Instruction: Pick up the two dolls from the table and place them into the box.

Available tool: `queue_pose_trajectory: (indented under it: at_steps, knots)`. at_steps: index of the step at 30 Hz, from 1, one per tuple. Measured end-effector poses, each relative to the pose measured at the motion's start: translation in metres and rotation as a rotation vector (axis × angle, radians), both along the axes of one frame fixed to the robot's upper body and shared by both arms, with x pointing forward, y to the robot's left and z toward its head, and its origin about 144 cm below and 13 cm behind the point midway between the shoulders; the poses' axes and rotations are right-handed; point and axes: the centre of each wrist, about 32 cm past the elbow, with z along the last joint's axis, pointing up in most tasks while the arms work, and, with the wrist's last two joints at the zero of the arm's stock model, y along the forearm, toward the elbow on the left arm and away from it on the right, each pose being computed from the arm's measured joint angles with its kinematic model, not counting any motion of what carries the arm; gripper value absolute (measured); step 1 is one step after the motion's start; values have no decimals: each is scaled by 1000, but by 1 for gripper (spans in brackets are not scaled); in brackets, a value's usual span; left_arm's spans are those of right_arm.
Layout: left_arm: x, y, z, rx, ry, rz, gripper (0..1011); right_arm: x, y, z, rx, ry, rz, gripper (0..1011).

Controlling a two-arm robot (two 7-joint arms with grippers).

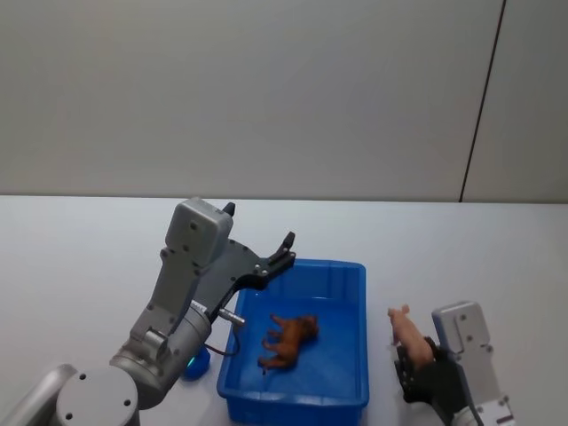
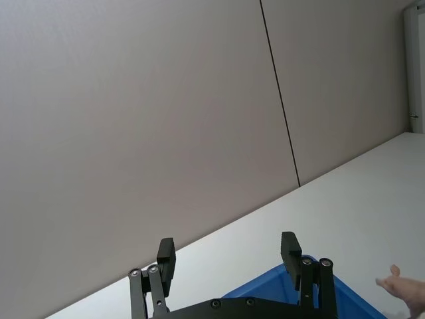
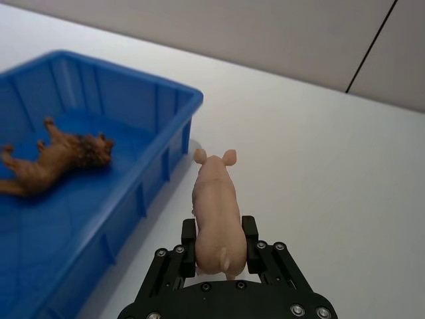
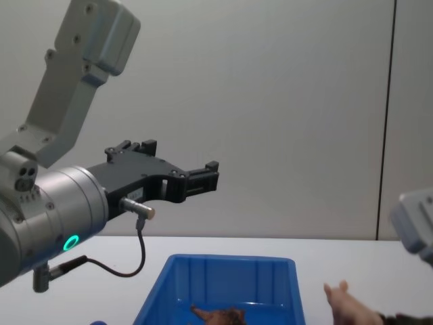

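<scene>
The reddish-brown doll (image 1: 288, 340) lies on its side on the floor of the blue box (image 1: 351, 271), also seen as the brown doll (image 3: 56, 161) inside the box (image 3: 133, 100). My right gripper (image 3: 220, 240) is shut on the pale pink doll (image 3: 215, 212), which stands just right of the box, its snout pointing away. In the head view the pink doll (image 1: 411, 333) is at the lower right. My left gripper (image 1: 286, 246) hangs open and empty above the box's far left corner; its fingers (image 2: 289, 249) are spread.
The white table (image 1: 461, 248) stretches around the box, with a grey wall behind. A small blue object (image 1: 196, 365) lies by the left arm's base, left of the box.
</scene>
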Motion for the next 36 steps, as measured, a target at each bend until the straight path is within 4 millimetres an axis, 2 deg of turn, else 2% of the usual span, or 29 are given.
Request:
queue_pose_trajectory:
  at_steps: [12,19,25,36]
  knots:
    - [0,0,0,0,0,0,1001,4,5,26,60,-126,98,392]
    - [0,0,0,0,0,0,1001,14,17,40,107,-160,180,391]
    - [0,0,0,0,0,0,1001,23,27,44,125,-158,219,394]
    - [0,0,0,0,0,0,1001,36,41,46,136,-131,248,738]
